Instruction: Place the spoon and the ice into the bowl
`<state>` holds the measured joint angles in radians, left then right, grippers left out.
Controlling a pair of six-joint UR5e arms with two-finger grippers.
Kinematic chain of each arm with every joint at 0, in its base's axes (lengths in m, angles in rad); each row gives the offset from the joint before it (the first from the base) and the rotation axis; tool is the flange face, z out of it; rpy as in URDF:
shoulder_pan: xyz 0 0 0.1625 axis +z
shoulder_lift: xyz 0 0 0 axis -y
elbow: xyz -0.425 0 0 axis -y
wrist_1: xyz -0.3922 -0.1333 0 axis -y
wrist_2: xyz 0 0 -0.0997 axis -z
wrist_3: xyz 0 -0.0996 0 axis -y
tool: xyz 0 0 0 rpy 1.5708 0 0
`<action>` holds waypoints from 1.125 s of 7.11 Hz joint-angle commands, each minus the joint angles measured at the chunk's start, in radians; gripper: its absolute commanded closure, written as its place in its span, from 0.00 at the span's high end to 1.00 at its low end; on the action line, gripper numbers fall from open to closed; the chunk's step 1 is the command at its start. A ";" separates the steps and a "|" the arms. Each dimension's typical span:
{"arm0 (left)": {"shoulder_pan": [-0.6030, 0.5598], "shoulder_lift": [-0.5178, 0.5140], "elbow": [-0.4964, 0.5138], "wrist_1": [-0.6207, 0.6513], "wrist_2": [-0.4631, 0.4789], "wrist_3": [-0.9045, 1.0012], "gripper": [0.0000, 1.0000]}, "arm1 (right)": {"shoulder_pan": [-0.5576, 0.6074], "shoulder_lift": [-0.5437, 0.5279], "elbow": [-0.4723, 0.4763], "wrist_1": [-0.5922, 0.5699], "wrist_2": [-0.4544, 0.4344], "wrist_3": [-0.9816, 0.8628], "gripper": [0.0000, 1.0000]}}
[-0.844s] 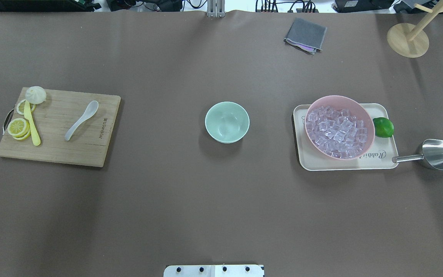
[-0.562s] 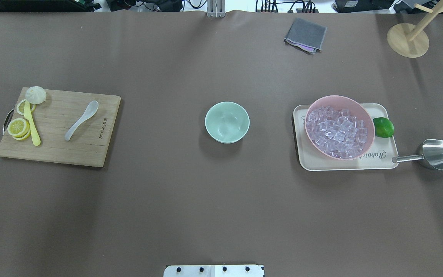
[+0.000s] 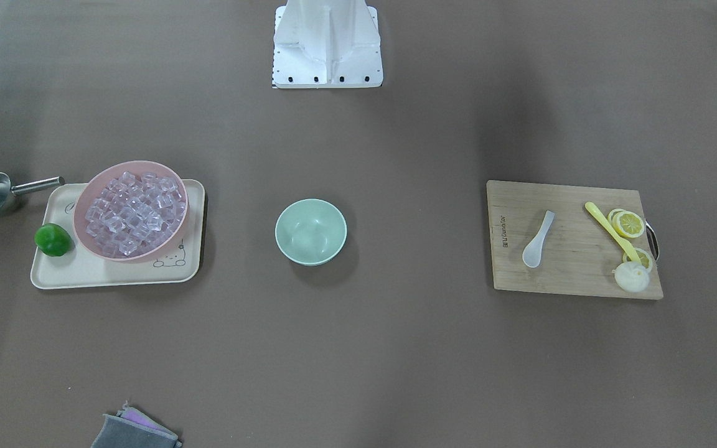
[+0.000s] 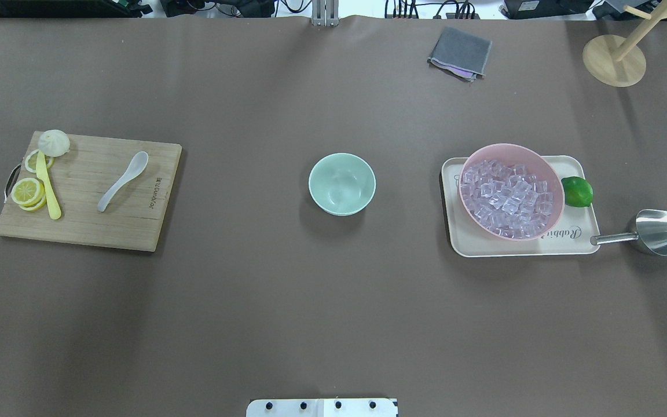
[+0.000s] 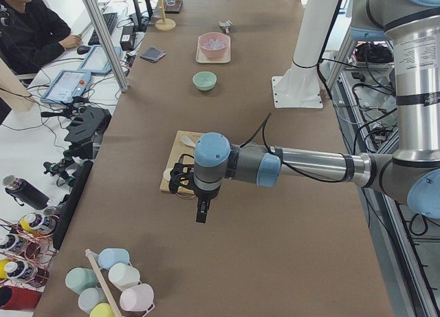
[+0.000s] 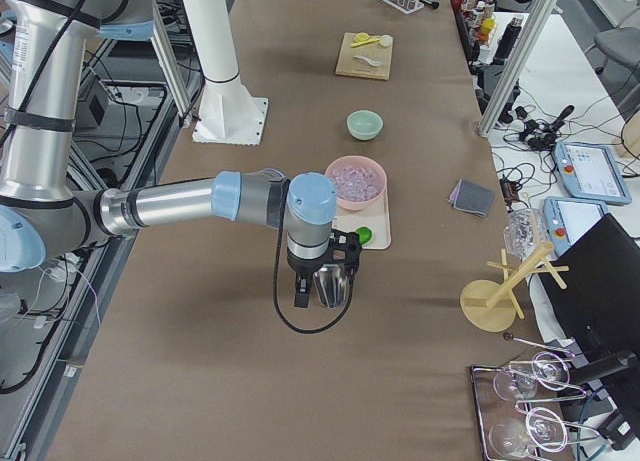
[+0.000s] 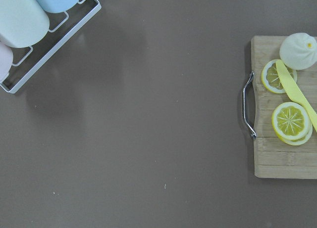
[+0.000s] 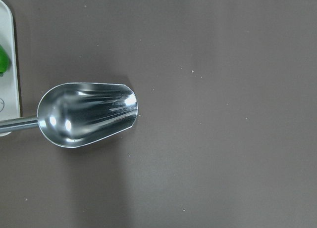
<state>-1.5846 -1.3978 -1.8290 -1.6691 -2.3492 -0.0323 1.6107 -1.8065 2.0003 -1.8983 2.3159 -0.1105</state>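
Observation:
The white spoon (image 4: 122, 181) lies on a wooden cutting board (image 4: 90, 223) at the left, but at the right in the front view (image 3: 539, 239). The mint-green bowl (image 4: 342, 184) stands empty at the table's middle. Clear ice cubes (image 4: 507, 200) are heaped in a pink bowl (image 4: 504, 146) at the right. Neither gripper shows in the overhead or front views. The left gripper (image 5: 196, 200) hangs over bare table just left of the board. The right gripper (image 6: 300, 291) hangs over a metal scoop (image 8: 86, 114). I cannot tell whether either is open or shut.
The pink bowl and a lime (image 4: 576, 191) sit on a cream tray (image 4: 466, 243). Lemon slices (image 4: 26, 191), a yellow knife (image 4: 48, 188) and a bun (image 4: 54, 142) share the board. A grey cloth (image 4: 460, 52) and wooden stand (image 4: 614, 61) are far right. A mug rack (image 7: 29, 50) is left.

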 commanded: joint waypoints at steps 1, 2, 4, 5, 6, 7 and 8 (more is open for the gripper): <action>0.000 -0.013 0.010 0.000 -0.002 -0.003 0.98 | 0.000 0.004 0.000 0.001 0.002 0.000 1.00; 0.002 -0.015 0.013 0.000 0.002 -0.003 0.98 | 0.000 0.006 0.000 0.001 0.002 0.000 1.00; 0.002 -0.020 0.013 0.000 -0.005 -0.003 0.98 | 0.000 0.006 0.000 0.001 0.002 0.003 1.00; 0.002 -0.024 0.013 0.000 -0.005 -0.003 0.98 | 0.000 0.006 0.000 0.001 0.002 0.006 1.00; 0.002 -0.023 0.011 0.000 -0.005 -0.003 0.98 | 0.000 0.006 0.000 0.001 0.002 0.006 1.00; 0.000 -0.023 0.011 0.000 -0.005 -0.003 0.98 | 0.000 0.006 0.000 0.001 0.003 0.008 1.00; 0.002 -0.023 0.010 0.000 -0.005 -0.003 0.98 | 0.000 0.007 0.000 0.001 0.003 0.006 1.00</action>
<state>-1.5835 -1.4204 -1.8180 -1.6690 -2.3546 -0.0353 1.6107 -1.8004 2.0003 -1.8975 2.3188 -0.1038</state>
